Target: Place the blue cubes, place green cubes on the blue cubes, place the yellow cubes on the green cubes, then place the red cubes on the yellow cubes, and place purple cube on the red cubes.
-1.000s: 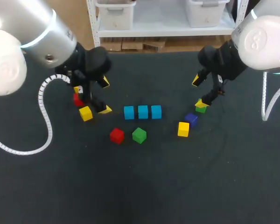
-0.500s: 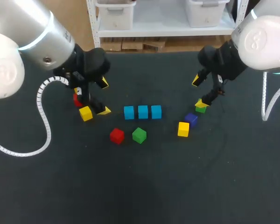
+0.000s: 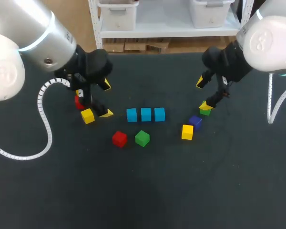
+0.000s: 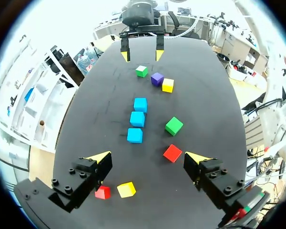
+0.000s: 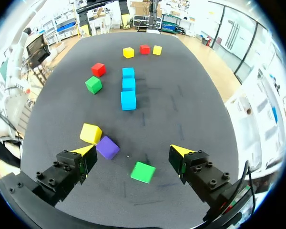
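Left jaws gape wide above a yellow cube [image 4: 126, 189] and red cube [image 4: 103, 192], left of the blue cubes [image 3: 146, 114]; right jaws, equally wide, hang over a green cube [image 5: 143, 171] right of the blue cubes, purple cube [image 5: 107, 147] beside it; a second green cube [image 3: 142, 138] sits near the blue cubes

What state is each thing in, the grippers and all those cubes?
Left gripper: open, empty.
Right gripper: open, empty.
Blue cubes: three in a row, nothing on top.
Green cubes: loose; one sits below the right gripper's fingers.
Yellow cubes: loose, unstacked.
Red cubes: loose, unstacked.
Purple cube: loose, unstacked.
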Motion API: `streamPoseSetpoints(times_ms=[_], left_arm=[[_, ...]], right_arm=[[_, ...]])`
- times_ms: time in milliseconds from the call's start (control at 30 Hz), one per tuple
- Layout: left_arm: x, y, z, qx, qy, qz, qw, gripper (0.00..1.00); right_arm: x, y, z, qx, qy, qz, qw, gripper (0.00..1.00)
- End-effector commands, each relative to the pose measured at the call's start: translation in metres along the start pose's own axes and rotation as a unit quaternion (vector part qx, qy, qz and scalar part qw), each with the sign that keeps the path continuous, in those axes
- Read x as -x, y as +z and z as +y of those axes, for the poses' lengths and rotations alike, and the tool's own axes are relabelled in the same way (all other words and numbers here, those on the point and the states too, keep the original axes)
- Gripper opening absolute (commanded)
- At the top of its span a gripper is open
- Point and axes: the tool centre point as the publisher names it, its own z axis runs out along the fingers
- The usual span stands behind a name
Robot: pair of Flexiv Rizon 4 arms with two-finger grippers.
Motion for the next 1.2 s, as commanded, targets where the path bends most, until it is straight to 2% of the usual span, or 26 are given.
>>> streamPoseSetpoints(times_ms=[33,233,433,567,700,1000,1167,1200], left_arm=[[0.0,0.001,0.0,0.001,0.0,0.0,1.0,1.0],[0.0,0.001,0.0,0.001,0.0,0.0,1.0,1.0],[0.0,0.001,0.0,0.001,0.0,0.0,1.0,1.0],[0.0,0.001,0.0,0.001,0.0,0.0,1.0,1.0],[0.0,0.001,0.0,0.001,0.0,0.0,1.0,1.0],[0.0,0.001,0.0,0.001,0.0,0.0,1.0,1.0],[0.0,0.001,0.0,0.001,0.0,0.0,1.0,1.0],[0.0,0.001,0.0,0.001,0.0,0.0,1.0,1.0]], right_arm=[[-0.005,-0.007,-0.017,0.012,-0.049,0.006,0.999,1.0],[-0.012,-0.024,-0.037,0.045,-0.168,0.033,0.984,1.0],[-0.022,-0.027,-0.044,0.104,-0.282,0.046,0.953,1.0],[-0.034,-0.019,-0.048,0.143,-0.307,0.031,0.94,1.0],[-0.043,-0.008,-0.046,0.183,-0.343,0.023,0.921,1.0],[-0.049,0.006,-0.033,0.227,-0.414,-0.001,0.881,1.0],[-0.052,0.01,-0.032,0.238,-0.427,-0.006,0.872,1.0],[-0.053,0.011,-0.032,0.241,-0.431,-0.008,0.87,0.95]])
